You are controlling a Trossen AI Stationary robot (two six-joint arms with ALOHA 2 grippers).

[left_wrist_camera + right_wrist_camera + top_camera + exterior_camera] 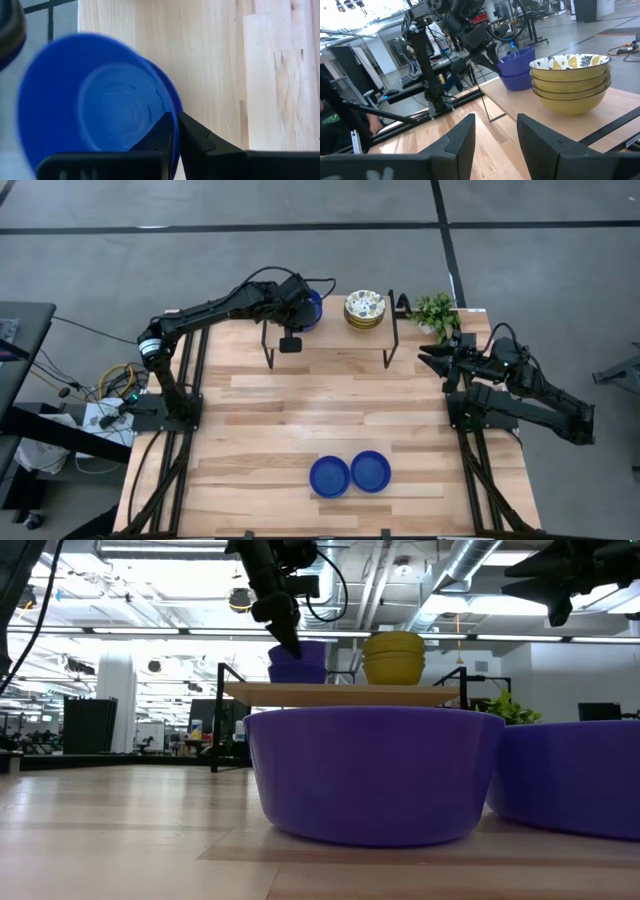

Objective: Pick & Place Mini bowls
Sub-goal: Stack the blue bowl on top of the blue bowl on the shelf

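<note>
A stack of two cobalt blue mini bowls (313, 307) stands on a small raised wooden shelf (330, 335) at the table's far edge, beside a stack of floral white-and-yellow mini bowls (365, 310). My left gripper (304, 311) is at the blue stack, shut on its top bowl (100, 105). Two more blue bowls (330, 476) (370, 471) sit bottom-down near the table's near edge. My right gripper (495, 142) waits open above the table's right side, facing the shelf. My left gripper pinches the top blue bowl by its rim (175, 125), one finger (162, 132) inside the bowl and one (200, 137) outside. The fingers slant down from above. The bowl sits tilted on the blue bowl beneath it (520, 80).
The shelf stands on thin black metal legs (268, 350). A small green plant (435, 310) is at the table's far right corner. Bare wood lies between the shelf and the two near bowls (370, 770).
</note>
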